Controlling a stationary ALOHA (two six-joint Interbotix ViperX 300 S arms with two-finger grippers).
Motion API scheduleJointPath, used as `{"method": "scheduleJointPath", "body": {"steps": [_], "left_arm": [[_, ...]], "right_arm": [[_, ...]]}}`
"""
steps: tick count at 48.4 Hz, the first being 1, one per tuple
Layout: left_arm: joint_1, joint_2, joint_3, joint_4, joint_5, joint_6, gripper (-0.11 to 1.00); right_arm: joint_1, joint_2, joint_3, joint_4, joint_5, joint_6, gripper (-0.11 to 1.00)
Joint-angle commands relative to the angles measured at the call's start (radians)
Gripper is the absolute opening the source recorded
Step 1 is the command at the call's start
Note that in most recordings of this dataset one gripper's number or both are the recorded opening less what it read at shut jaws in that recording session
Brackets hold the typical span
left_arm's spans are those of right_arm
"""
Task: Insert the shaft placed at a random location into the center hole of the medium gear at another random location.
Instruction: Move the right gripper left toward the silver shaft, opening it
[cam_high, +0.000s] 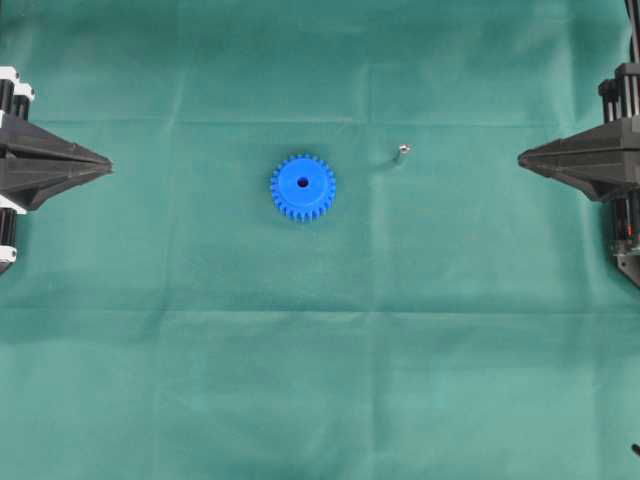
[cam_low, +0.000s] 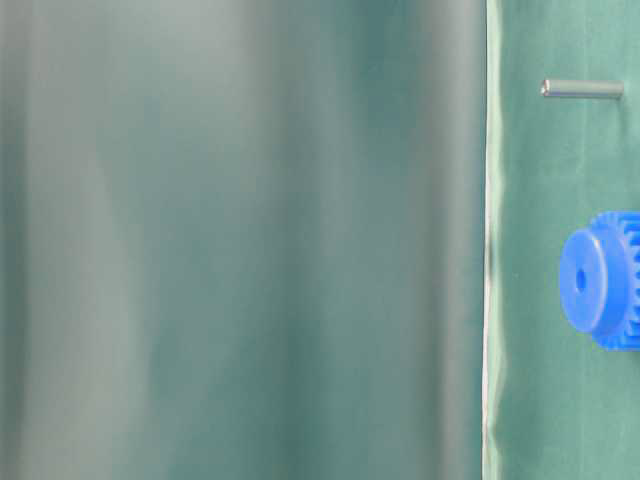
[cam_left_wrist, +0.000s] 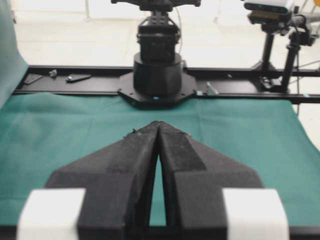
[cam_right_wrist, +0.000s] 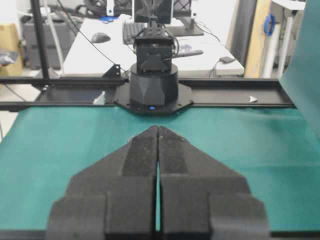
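Both pincers, left (cam_high: 108, 163) and right (cam_high: 520, 158), are pressed together at opposite counter (cam_high: 320, 380) edges. The medium gear (cam_high: 303, 186) is seen mid-counter, the shaft (cam_high: 402, 151) near it, untouched.

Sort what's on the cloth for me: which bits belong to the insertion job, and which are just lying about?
For the job:
- shaft, standing upright on the cloth right of the gear
- gear, lying flat
- center hole, empty
- left gripper and right gripper, both shut, empty, parked at the edges

Just there:
- green cloth
- small bits on the black rail, seen by the left wrist camera
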Motion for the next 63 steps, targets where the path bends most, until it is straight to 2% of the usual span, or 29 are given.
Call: {"method": "scheduleJointPath", "body": {"steps": [1, 20, 23, 28, 35, 38, 44, 55, 63], "left_arm": [[0.000, 0.018, -0.035, 0.011, -0.006, -0.009, 0.00], [0.002, 0.015, -0.037, 0.011, 0.009, -0.011, 0.00], [0.000, 0.015, -0.037, 0.011, 0.009, -0.011, 0.00], [0.000, 0.015, -0.037, 0.011, 0.012, -0.011, 0.00], [0.000, 0.015, -0.035, 0.011, 0.012, -0.012, 0.00], [0.000, 0.015, -0.035, 0.011, 0.014, -0.012, 0.00], [0.000, 0.015, -0.035, 0.009, 0.018, -0.012, 0.00], [0.000, 0.015, -0.034, 0.011, 0.023, -0.011, 0.00], [0.000, 0.017, -0.034, 0.011, 0.023, -0.011, 0.00]], "right_arm": [[-0.014, 0.009, -0.029, -0.005, 0.003, 0.000, 0.01], [-0.130, 0.127, -0.011, -0.006, -0.034, -0.018, 0.01], [-0.140, 0.166, -0.008, -0.005, -0.051, -0.018, 0.05], [-0.155, 0.250, -0.005, -0.002, -0.089, -0.017, 0.27], [-0.204, 0.410, 0.005, -0.002, -0.192, -0.018, 0.71], [-0.232, 0.488, 0.018, 0.000, -0.259, -0.018, 0.86], [-0.256, 0.624, 0.032, 0.012, -0.370, -0.018, 0.77], [-0.258, 0.827, 0.008, 0.035, -0.488, -0.017, 0.78], [-0.258, 0.925, -0.021, 0.038, -0.514, -0.015, 0.78]]}}
